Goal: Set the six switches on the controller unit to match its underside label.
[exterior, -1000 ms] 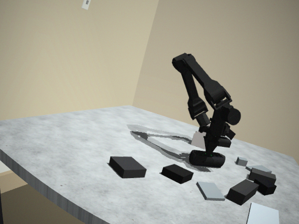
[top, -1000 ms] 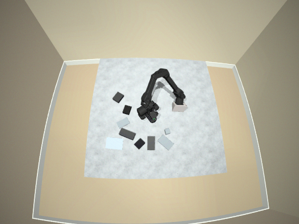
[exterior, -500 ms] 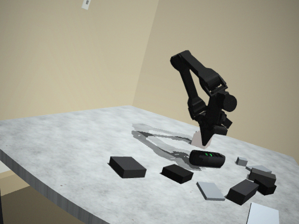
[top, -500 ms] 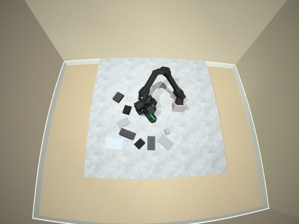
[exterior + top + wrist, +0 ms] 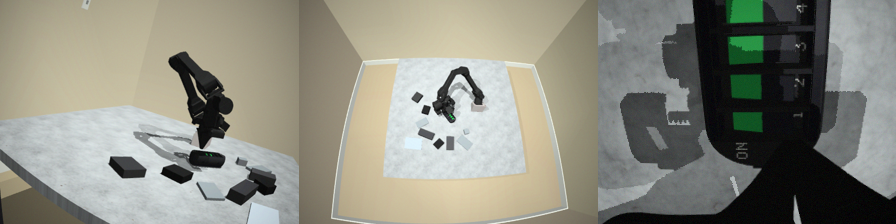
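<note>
The dark grey controller unit (image 5: 453,116) lies flat on its base on the mat, switches up. It also shows in the exterior view (image 5: 207,158) and fills the wrist view (image 5: 760,56). My gripper (image 5: 202,146) is shut and empty, its fingertips pointing down a little above the unit's near end. In the wrist view the closed fingers (image 5: 794,192) sit just off the end by switch 1 (image 5: 764,121). Switches 1 to 4 show their green halves on the left and dark numbered halves on the right. Which ends are pressed down I cannot tell. Switches 5 and 6 are out of view.
Dark blocks (image 5: 417,97) (image 5: 426,109) lie left of the unit. Grey and dark plates and blocks (image 5: 426,133) (image 5: 449,143) (image 5: 464,142) lie in front, with a white sheet (image 5: 413,143) at the front left. The arm's pale base block (image 5: 478,106) stands to the right.
</note>
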Motion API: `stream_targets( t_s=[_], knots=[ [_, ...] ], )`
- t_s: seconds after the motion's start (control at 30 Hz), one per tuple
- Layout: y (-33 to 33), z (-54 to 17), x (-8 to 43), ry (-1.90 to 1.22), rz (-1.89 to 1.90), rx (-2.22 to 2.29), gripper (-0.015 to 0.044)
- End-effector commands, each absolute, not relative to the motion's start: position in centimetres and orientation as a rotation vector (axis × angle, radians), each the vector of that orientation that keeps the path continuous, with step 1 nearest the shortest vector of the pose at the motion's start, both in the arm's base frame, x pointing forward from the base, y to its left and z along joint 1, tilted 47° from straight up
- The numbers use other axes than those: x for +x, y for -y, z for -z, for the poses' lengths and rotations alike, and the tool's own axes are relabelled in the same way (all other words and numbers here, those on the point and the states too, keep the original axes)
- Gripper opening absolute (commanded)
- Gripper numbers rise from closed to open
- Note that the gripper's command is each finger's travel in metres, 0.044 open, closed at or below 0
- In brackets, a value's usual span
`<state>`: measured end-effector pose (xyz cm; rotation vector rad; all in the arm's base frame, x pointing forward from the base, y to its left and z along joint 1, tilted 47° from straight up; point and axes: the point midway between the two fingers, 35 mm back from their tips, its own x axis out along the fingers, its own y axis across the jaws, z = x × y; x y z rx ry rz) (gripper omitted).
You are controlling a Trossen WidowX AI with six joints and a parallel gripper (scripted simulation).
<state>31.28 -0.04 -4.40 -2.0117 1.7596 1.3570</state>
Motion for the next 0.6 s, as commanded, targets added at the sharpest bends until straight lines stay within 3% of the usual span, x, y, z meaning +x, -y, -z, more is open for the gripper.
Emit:
stream_targets(
  t_s=[0.0,0.57],
  knots=[
    [0.6,4.9,31.0,-1.768,-1.367,-2.013,0.0000],
    [2.2,6.4,30.8,-1.770,-1.366,-2.014,0.0000]
  ],
)
